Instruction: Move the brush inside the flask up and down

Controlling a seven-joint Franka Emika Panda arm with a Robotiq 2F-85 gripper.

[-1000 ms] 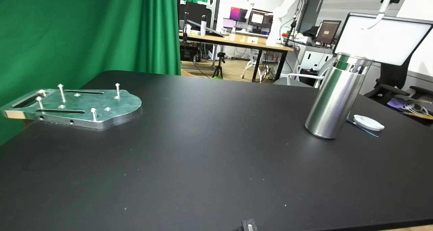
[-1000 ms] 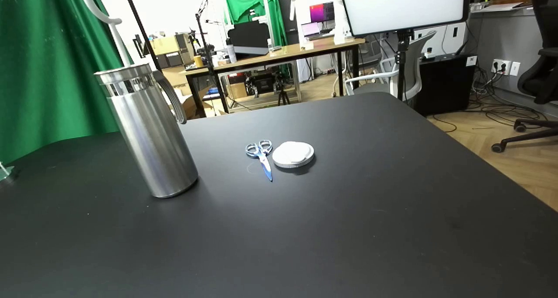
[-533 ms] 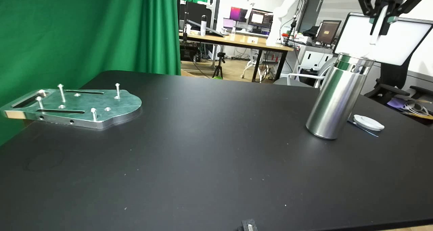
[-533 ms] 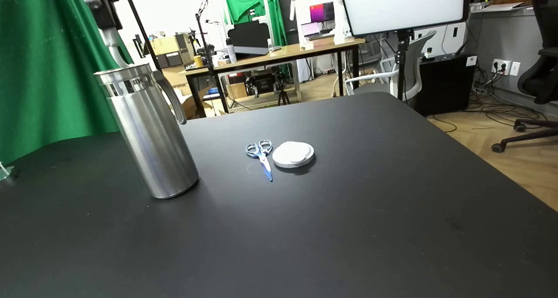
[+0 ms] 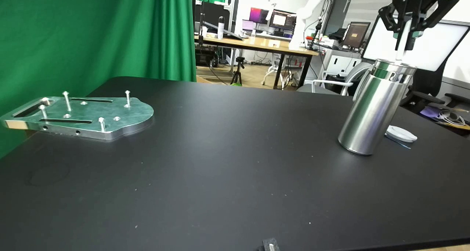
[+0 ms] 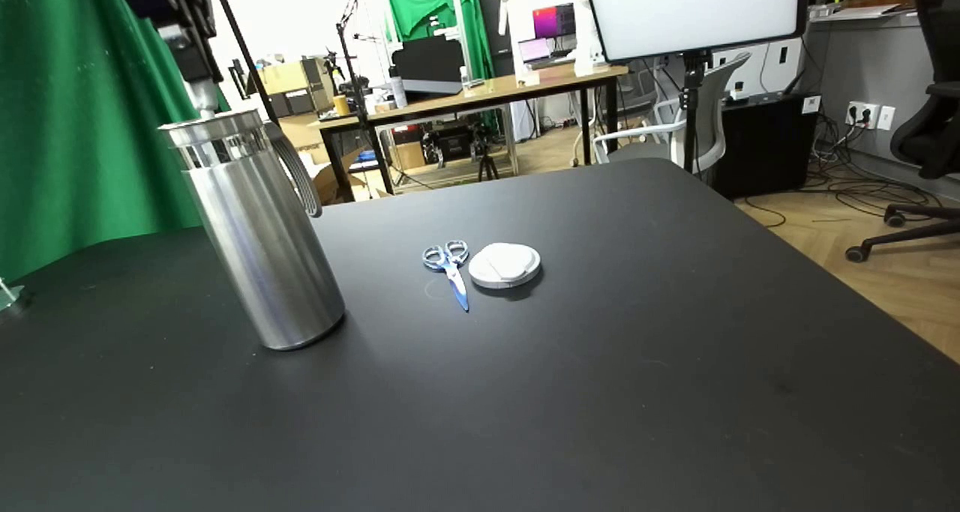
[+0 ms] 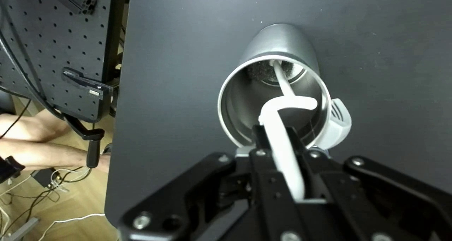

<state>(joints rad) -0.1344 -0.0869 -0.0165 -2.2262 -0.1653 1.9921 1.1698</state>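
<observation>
The steel flask (image 5: 374,111) stands on the black table in both exterior views (image 6: 262,250). Its grey handle (image 6: 294,169) is on one side. My gripper (image 5: 405,41) is just above the flask's mouth, also at the upper left of an exterior view (image 6: 199,73). In the wrist view, my gripper (image 7: 273,135) is shut on the white brush handle (image 7: 282,152), which runs between the fingers. The handle bends at a hook, and its thin stem goes down into the flask (image 7: 282,40). A dark brush head (image 7: 257,70) shows near the flask's bottom.
A white round lid (image 6: 505,265) and blue scissors (image 6: 450,268) lie beside the flask. A green-reflecting metal plate with pegs (image 5: 84,115) lies at the far side. A screen (image 5: 429,49) stands behind the gripper. A perforated board (image 7: 49,40) adjoins the table's edge.
My gripper has come down into view with the brush, and the brush sits deeper in the flask. The flask has shifted slightly along the table, towards the lid in an exterior view.
</observation>
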